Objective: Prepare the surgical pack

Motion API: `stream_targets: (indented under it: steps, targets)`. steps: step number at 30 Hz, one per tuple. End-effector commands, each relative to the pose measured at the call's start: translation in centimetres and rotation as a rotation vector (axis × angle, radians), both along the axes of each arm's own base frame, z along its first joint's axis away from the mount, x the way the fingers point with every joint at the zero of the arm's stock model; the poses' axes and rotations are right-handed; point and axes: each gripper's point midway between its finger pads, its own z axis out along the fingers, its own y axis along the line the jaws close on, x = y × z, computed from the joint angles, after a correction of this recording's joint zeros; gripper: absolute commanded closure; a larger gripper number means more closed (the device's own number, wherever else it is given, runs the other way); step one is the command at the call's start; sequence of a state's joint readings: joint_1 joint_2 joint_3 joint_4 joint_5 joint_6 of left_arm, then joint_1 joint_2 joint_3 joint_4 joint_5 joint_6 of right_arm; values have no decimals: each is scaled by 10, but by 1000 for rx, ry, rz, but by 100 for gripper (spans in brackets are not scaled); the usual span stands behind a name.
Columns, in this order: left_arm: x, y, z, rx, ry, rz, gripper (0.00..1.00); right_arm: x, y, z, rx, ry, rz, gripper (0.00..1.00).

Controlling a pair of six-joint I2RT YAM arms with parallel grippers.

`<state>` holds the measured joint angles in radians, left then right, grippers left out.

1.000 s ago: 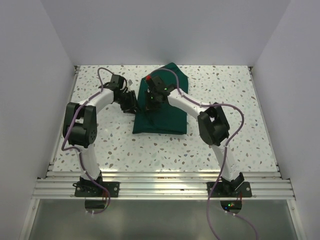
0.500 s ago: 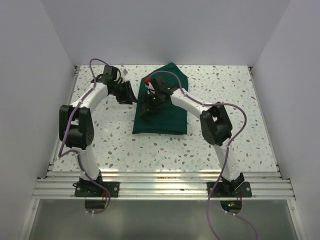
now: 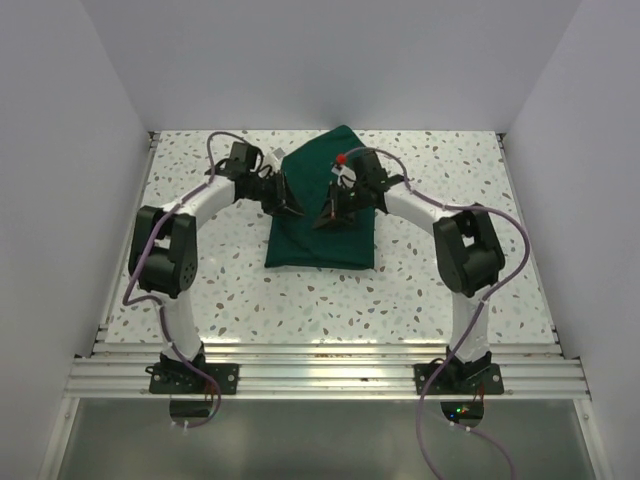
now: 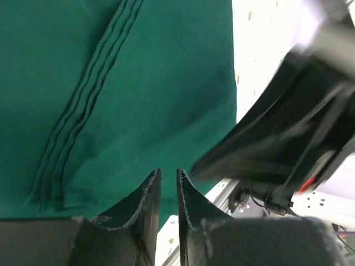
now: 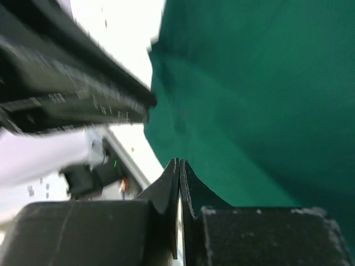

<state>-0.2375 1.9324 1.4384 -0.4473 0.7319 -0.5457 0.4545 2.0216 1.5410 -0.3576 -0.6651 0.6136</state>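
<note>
Pack (image 3: 320, 248) lies folded mid-table; both grippers hover over its middle
Left gripper (image 3: 292, 208) over the pack's left part, fingers a thin slit apart, pinching nothing; right gripper (image 3: 326, 216) just right of it, fingers pressed together, empty; to lift a flap cleanly, I'd spread both and pinch only the top layer's edge.

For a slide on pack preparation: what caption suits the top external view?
The left gripper and right gripper close together over the folded green drape on a speckled table.
</note>
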Motion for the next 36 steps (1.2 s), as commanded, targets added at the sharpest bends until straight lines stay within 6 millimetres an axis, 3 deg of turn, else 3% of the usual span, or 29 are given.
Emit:
stream_targets:
  steps: [1, 8, 11, 17, 25, 27, 36]
  targets:
    - [2, -6, -12, -36, 24, -9, 80, -35, 32, 10, 138, 31, 124, 100]
    - [-5, 4, -53, 41, 99, -4, 82, -63, 31, -30, 106, 104, 175, 100]
    - [-9, 9, -68, 75, 124, -5, 82, -70, 25, -35, 94, 115, 184, 100]
    - [-14, 19, -80, 95, 139, 7, 83, -88, 2, -61, 59, 182, 186, 100]
    - [-12, 25, -78, 121, 128, 2, 83, -73, -36, -19, 119, 118, 119, 100]
    - [-12, 26, -79, 121, 128, 2, 83, -70, -46, -17, 129, 126, 105, 100]
    - [-13, 28, -85, 122, 140, 0, 83, -87, -94, -51, 124, 206, 10, 100]
